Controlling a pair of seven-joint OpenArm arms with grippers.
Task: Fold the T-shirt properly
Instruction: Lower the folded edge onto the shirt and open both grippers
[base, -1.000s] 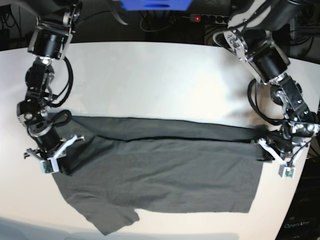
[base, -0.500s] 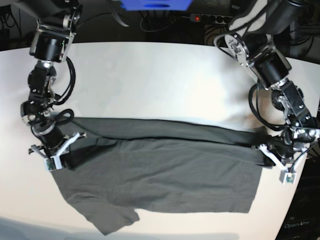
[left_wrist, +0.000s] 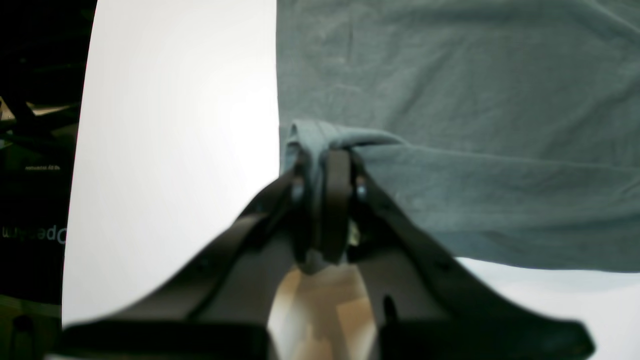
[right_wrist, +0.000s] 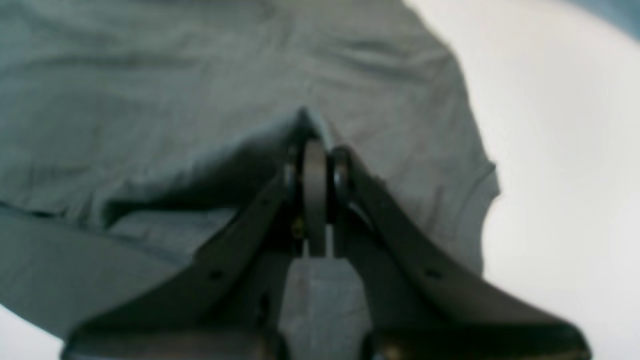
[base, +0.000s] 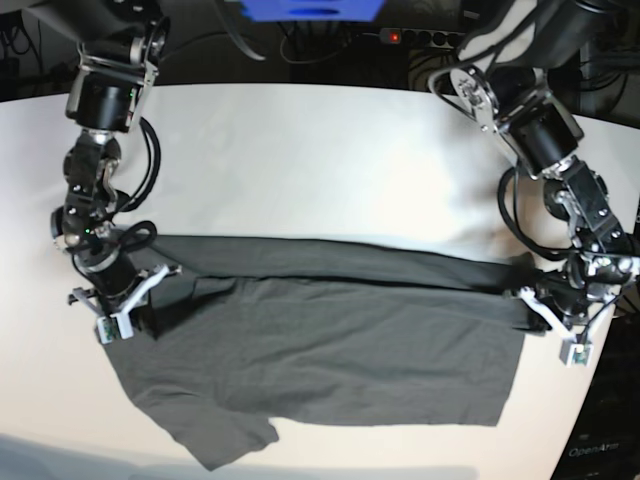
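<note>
We count one T-shirt (base: 330, 350), dark grey, spread across the near half of one white table (base: 320, 160), a single sleeve poking out toward seven o'clock. Two grippers are at work. Our left gripper (left_wrist: 325, 160) at three o'clock has its jaws pressed together on a bunched corner of the fabric's edge. Our right gripper (right_wrist: 315, 150) at nine o'clock is likewise pinched tight on a raised peak of cloth. Between them one folded band runs across the shirt's far edge.
</note>
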